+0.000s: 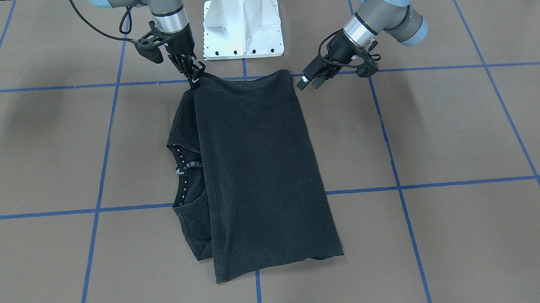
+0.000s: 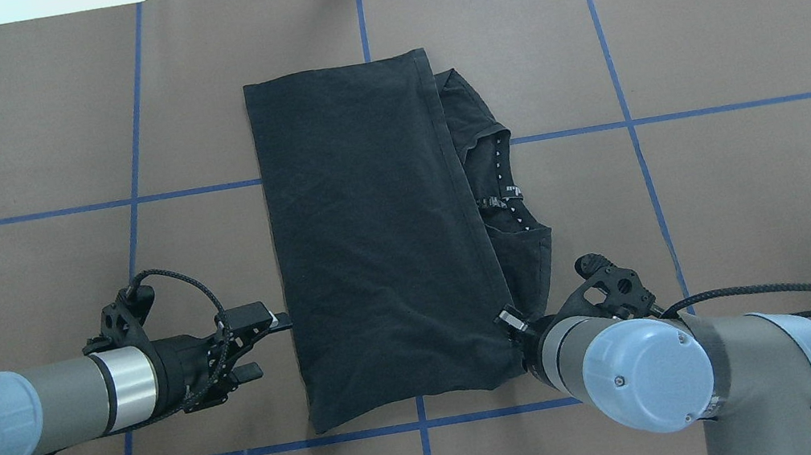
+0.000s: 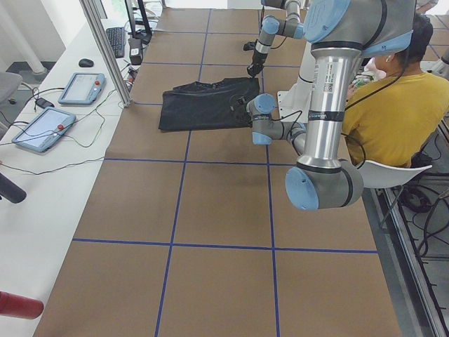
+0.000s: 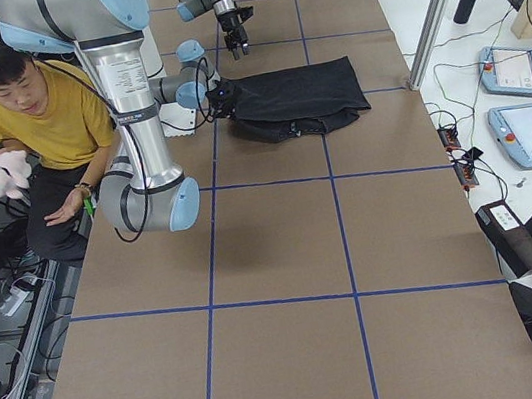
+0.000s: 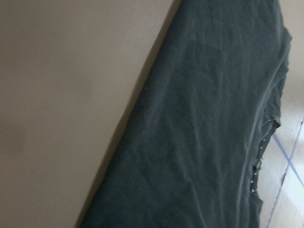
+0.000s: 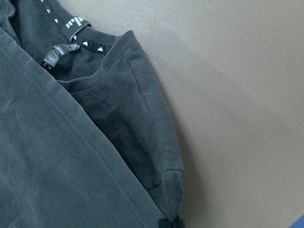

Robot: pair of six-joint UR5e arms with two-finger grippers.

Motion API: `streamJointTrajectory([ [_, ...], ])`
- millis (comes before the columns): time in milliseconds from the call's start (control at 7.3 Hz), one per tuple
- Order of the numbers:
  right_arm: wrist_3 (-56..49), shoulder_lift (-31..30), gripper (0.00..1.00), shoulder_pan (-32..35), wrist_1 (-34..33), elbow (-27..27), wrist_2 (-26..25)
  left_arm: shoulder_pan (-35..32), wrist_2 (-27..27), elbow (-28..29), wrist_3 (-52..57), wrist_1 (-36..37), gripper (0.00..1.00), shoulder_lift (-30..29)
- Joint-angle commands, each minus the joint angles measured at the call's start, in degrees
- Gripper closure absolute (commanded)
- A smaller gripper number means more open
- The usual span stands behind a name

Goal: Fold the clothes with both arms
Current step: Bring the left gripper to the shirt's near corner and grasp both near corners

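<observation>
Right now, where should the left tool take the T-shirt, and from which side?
The T-shirt is partly lifted, with its folded edge facing the open left tool. The best grip is probably its robot-side left corner, mirroring the right tool, which pinches the opposite corner. Come in low from the robot's left, sliding one finger underneath.

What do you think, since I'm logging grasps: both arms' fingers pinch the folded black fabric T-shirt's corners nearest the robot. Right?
Not both. The right arm's fingers pinch a corner of the folded black fabric T-shirt; the left arm's fingers stand open beside the other corner, gripping nothing, as the overhead exterior view shows.
</observation>
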Motion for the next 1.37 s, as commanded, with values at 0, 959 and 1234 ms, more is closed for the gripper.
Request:
streamJointTrajectory([
  [0, 0.02, -0.04, 1.0, -0.03, 0.06, 0.05, 0.0, 5.33, 0.71, 0.9, -4.05, 1.28, 0.03, -0.81],
  [959, 0.02, -0.04, 1.0, -0.03, 0.06, 0.05, 0.0, 11.69, 9.84, 1.43, -4.43, 4.64, 0.4, -1.52],
  [1234, 0.02, -0.04, 1.0, -0.12, 0.06, 0.14, 0.0, 11.69, 15.53, 2.48, -8.1, 4.64, 0.9, -2.39],
])
